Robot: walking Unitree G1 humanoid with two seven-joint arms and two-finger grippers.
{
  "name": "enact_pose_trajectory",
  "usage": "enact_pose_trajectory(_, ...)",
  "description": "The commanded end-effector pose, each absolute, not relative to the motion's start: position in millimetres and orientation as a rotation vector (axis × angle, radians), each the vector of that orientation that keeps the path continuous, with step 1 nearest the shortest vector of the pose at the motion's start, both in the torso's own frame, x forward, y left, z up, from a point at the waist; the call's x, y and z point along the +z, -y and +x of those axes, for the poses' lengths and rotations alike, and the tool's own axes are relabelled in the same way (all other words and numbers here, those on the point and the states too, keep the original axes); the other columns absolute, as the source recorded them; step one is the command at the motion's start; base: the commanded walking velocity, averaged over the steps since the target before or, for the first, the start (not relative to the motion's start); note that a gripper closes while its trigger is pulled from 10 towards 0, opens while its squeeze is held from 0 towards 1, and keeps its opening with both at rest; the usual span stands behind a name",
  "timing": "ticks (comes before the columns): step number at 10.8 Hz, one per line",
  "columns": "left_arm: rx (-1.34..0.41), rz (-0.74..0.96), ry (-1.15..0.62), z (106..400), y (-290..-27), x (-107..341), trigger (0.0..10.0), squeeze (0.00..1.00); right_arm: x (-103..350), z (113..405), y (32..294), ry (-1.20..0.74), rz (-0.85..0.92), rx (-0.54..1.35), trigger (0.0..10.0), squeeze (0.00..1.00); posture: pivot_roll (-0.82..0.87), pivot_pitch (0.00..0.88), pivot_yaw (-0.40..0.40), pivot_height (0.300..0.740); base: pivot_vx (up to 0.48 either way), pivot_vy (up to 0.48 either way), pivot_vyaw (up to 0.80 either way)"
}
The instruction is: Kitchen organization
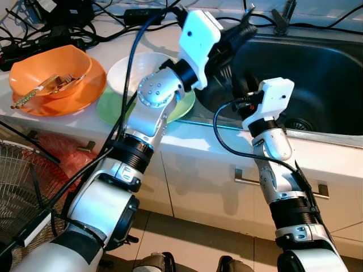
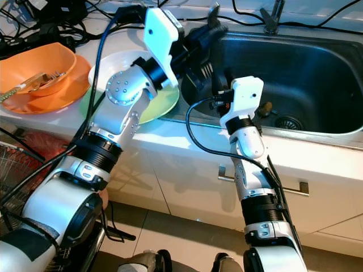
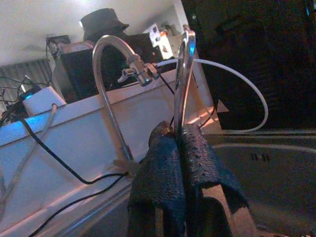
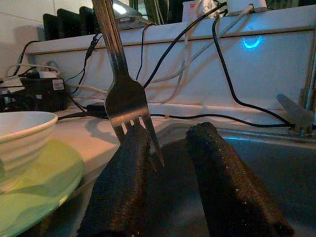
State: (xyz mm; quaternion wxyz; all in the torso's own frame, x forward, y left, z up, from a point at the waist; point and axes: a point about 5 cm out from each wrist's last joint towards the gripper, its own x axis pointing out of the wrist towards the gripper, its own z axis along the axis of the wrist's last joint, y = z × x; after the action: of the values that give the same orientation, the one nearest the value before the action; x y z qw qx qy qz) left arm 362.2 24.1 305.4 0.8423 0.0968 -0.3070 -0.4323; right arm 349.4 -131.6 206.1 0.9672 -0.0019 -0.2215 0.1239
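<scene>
Fork (image 4: 123,94): metal, held upright with tines pointing down, over the left edge of the sink (image 2: 317,73); its handle rises out of the left gripper (image 3: 180,143), whose two black fingers are pressed together around it. In the right wrist view the tines hang just in front of the right gripper (image 4: 165,148), close to the tip of one finger; whether they touch cannot be told. Right gripper: fingers spread apart with a clear gap, holding nothing, reaching over the front left part of the sink basin. Sink: dark steel basin set in the white counter (image 1: 187,136), drain (image 2: 287,122) near the middle, a curved tap (image 3: 111,89) behind it. White bowl (image 4: 22,136): sits on a pale green plate (image 4: 44,182) on the counter just left of the sink, partly hidden by the left arm in the head views. Orange bowl (image 1: 48,68): stands on an orange plate (image 1: 85,93) further left, beside the green plate, with cutlery and chopsticks (image 1: 39,90) lying in it. Black cables (image 1: 85,28): tangled along the back of the counter with power adapters. Cupboard fronts below the counter: white, with a metal bar handle (image 1: 249,180). Wire fan guard (image 1: 22,187): on the floor at lower left.
</scene>
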Motion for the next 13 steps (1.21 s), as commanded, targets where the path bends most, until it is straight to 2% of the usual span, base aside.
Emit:
enact_pose_trajectory(1, -0.929, 0.206, 0.668, 358.9, -24.7, 309.1, 10.0, 0.00, 210.8, 347.1, 131.4, 0.468, -0.002, 0.252, 10.0, 0.00, 0.03, 0.128, 0.110, 0.740, 0.000, 0.000, 0.00)
enact_pose_trajectory(6, -0.935, 0.203, 0.645, 359.3, -28.3, 304.1, 10.0, 0.00, 211.2, 346.5, 133.0, 0.464, -0.003, 0.256, 10.0, 0.00, 0.02, 0.132, 0.107, 0.740, 0.000, 0.000, 0.00)
enact_pose_trajectory(13, -1.013, 0.179, 0.627, 355.3, -24.3, 300.3, 10.0, 0.00, 215.0, 340.8, 117.0, 0.485, 0.021, 0.357, 10.0, 0.00, 0.01, 0.128, 0.118, 0.740, 0.000, 0.000, 0.00)
